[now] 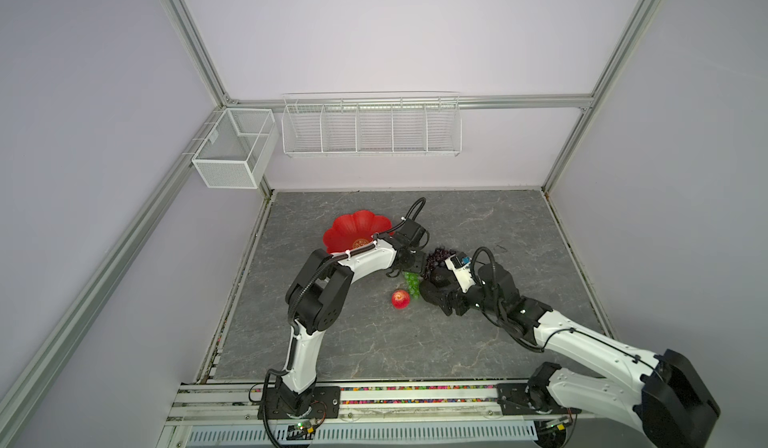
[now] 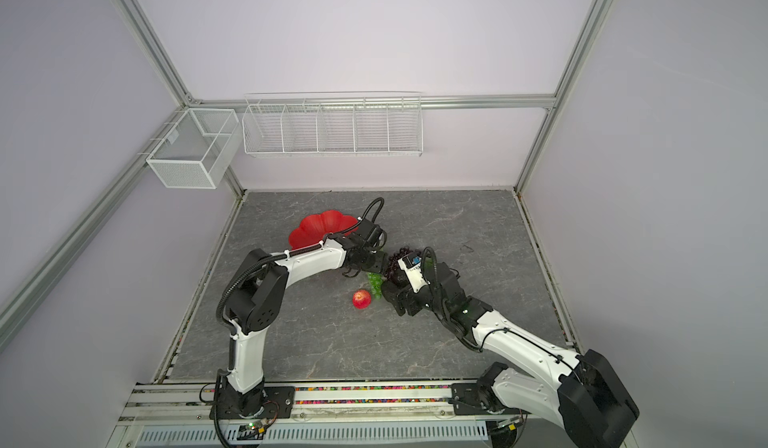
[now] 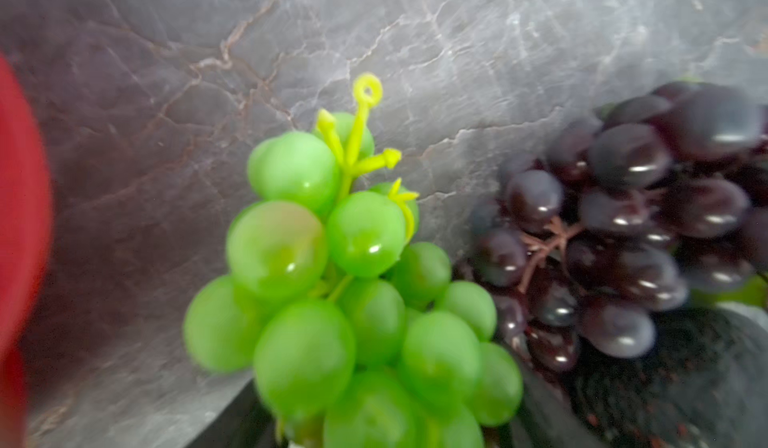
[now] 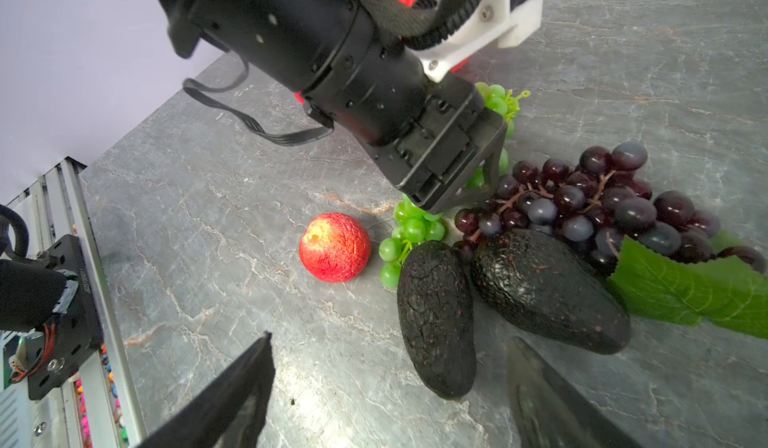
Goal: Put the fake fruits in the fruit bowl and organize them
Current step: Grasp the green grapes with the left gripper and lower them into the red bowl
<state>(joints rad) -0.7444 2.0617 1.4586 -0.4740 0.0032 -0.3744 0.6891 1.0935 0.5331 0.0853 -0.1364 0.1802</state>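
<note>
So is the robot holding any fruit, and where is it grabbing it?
The left gripper straddles the middle of the green grape bunch, but whether it grips yet cannot be told. The right gripper is open, holding nothing.

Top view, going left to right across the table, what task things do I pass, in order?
fruit bowl → red apple → green grape bunch → dark purple grape bunch. The avocados overlap the purple bunch, so they are left out.

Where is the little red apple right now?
In a top view the red apple sits on the grey table near its middle, just left of the green grape bunch without touching it. The red bowl is farther back.
</note>
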